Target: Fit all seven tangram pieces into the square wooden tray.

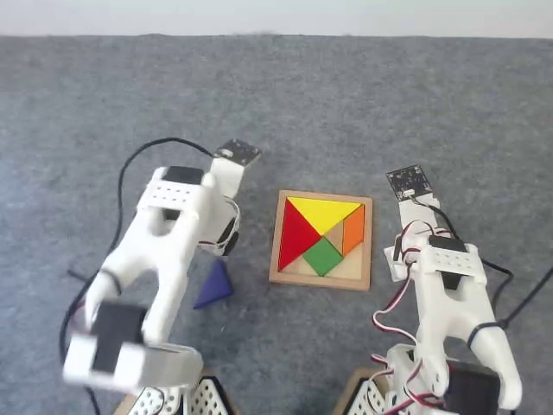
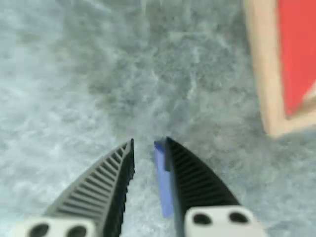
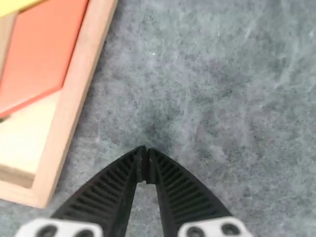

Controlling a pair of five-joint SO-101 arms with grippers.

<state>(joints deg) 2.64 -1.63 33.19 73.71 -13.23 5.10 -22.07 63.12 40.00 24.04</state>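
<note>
Your left jaws stand narrowly parted around the blue triangular tangram piece (image 2: 163, 187) on the grey felt worktop (image 1: 346, 104), near the square wooden tray (image 1: 320, 279); you are probably lining up a grasp. Your right jaws are closed and empty, parked beside the tray, likely keeping clear.

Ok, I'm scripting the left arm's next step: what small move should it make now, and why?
Probably close the fingers of the left gripper on the blue piece: it sits between them, against one finger with a gap to the other. The tray has bare floor to fill on the side nearest the arms, and the right gripper rests shut and empty over the carpet.
</note>
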